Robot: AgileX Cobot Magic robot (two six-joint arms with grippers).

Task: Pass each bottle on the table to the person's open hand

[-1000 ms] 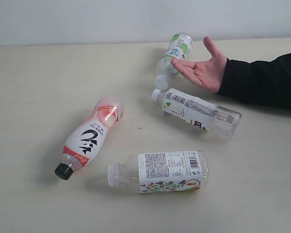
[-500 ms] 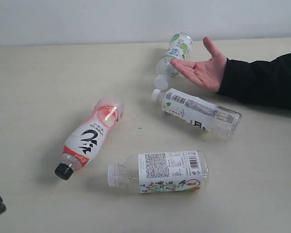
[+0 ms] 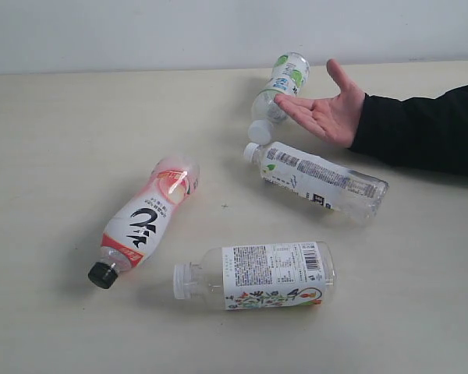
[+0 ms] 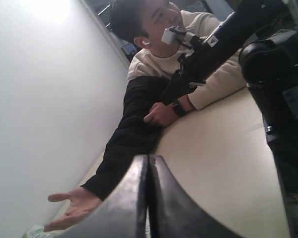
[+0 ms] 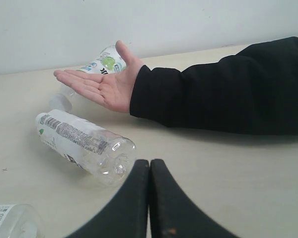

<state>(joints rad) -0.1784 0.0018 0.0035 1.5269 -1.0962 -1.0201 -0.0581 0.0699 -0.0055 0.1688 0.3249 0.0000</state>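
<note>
Four bottles lie on their sides on the beige table (image 3: 54,140). The red-and-white one with a black cap (image 3: 144,220) is at the left. The floral-label bottle (image 3: 257,276) lies near the front. The barcode bottle (image 3: 320,178) (image 5: 82,141) lies just below the person's open hand (image 3: 325,111) (image 5: 102,85) (image 4: 72,208). The green-white bottle (image 3: 278,92) (image 5: 102,62) lies behind the fingers. Neither gripper shows in the exterior view. My left gripper (image 4: 149,157) is shut and empty, aimed across the table. My right gripper (image 5: 149,162) is shut and empty, held well above the table.
The hand's black sleeve (image 3: 425,128) lies along the table's right side. In the left wrist view a seated person (image 4: 159,54) leans on the far edge, with the other black arm (image 4: 268,79) in front.
A dark gripper tip that showed at the lower left corner of the exterior view half a second ago has left the picture. Bottles and hand have not moved.
</note>
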